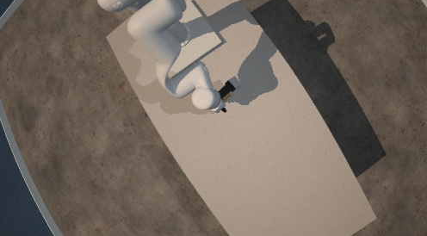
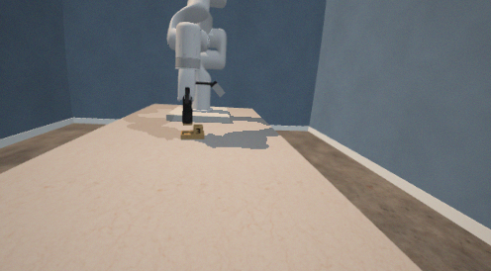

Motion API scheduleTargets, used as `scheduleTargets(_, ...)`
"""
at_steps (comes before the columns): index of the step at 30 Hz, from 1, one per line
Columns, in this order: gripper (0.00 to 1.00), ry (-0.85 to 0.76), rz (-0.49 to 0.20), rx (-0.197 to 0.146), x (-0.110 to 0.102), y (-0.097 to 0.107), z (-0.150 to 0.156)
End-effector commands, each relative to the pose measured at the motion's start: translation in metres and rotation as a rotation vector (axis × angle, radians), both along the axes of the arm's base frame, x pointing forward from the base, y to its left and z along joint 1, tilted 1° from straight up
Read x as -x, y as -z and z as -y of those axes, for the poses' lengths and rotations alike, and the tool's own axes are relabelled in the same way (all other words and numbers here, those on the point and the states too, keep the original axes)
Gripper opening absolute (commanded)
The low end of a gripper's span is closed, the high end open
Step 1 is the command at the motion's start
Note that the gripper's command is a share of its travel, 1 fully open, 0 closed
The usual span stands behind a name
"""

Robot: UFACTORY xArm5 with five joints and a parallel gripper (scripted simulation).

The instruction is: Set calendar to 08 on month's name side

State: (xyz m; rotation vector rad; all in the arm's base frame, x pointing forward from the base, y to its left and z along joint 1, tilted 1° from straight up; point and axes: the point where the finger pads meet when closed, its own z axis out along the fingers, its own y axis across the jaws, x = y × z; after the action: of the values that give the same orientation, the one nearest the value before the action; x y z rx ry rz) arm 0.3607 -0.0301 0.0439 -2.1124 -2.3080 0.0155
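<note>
Although the arm covers much of the upper left of the top view, the black gripper shows just right of the white wrist, near the middle of the frame. A small tan sliver, the calendar tray, peeks out directly beneath it on the table. Cubes and digits are too small to make out.

From the exterior view, the gripper hangs straight down in the upper middle of the frame, its tips just above the left part of the tray, which sits flat on the table. A raised block at the tray's right end is probably one cube. The fingers are clamped on something; by its place over the tray I judge it the other cube, though it cannot be seen clearly. The tray lies straight below the fingertips, its long axis running left to right, so the coming move is likely a vertical one.
</note>
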Motion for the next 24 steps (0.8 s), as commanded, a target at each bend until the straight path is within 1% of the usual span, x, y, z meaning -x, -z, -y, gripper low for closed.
scheduleTargets(1, 0.29, 0.000, 0.003, 0.000, -0.0013, -0.0010, 0.0001)
scheduleTargets(24, 0.29, 0.000, 0.003, 0.000, -0.0012, 0.0016, 0.0001)
